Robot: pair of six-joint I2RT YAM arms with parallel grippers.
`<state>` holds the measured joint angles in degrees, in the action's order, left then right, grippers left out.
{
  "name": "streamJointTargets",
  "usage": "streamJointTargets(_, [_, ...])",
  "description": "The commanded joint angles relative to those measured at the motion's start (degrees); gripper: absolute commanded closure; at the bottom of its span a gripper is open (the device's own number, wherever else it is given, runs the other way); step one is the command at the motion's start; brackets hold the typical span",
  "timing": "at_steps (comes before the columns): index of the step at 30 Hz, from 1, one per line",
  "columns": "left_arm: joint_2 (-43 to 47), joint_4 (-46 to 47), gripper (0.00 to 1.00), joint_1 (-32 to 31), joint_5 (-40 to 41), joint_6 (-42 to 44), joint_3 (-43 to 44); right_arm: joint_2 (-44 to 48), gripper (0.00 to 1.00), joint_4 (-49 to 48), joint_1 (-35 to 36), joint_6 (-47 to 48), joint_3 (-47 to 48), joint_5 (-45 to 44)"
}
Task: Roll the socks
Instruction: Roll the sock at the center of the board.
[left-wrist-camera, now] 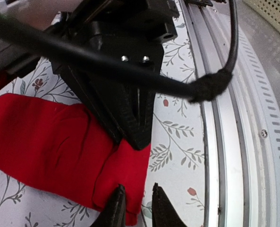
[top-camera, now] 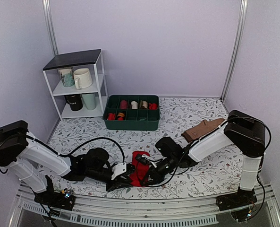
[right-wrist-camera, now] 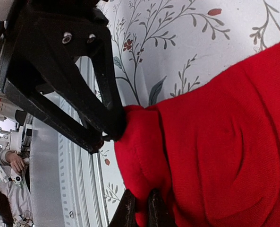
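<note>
Your socks (top-camera: 140, 165) lie mid-way along the surface's (top-camera: 201, 175) near edge, soft, light and floppy. Only the right gripper (right-wrist-camera: 141, 195) pinches that end. Grip its folded edge, or it'll likely unfurl.

Socks (right-wrist-camera: 215, 142): red knitted cloth, matt, fine ribbed grain, soft creases.
Worktop (top-camera: 201, 175): smooth matt covering printed with leaf sprigs.
Left hand (left-wrist-camera: 139, 208), right hand (right-wrist-camera: 140, 212): black plastic, matt.
Rail (left-wrist-camera: 224, 156): bare metal, satin sheen, slotted.
Cable (left-wrist-camera: 106, 66): smooth black sheath, one stretch wrapped in fuzzy cloth tape.
Bin (top-camera: 130, 125): dark green plastic.
White mug (top-camera: 83, 78): glossy glaze.
</note>
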<state>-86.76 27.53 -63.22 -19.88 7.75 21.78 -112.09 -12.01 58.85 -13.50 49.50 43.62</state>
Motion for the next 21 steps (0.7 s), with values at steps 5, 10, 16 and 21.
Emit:
streamJointTargets(5, [-4.36,-1.30,0.78,-1.79,0.04,0.66,3.01,-5.89,0.95,15.19,-0.02,0.51,-3.96,-4.73])
streamJointTargets(10, [-5.41,-1.02,0.76,-3.13,1.97,-0.64,3.03,-5.84,0.95,15.24,-0.32,0.66,-4.07,-4.44])
streamJointTargets(16, [-6.20,-0.97,0.55,-4.29,5.64,-1.94,3.09,-6.12,0.95,15.31,-0.32,0.90,-4.00,-3.98])
streamJointTargets(21, [-6.41,-0.70,0.54,-4.63,7.94,-2.42,2.95,-6.12,0.95,15.31,-0.32,1.01,-4.14,-3.85])
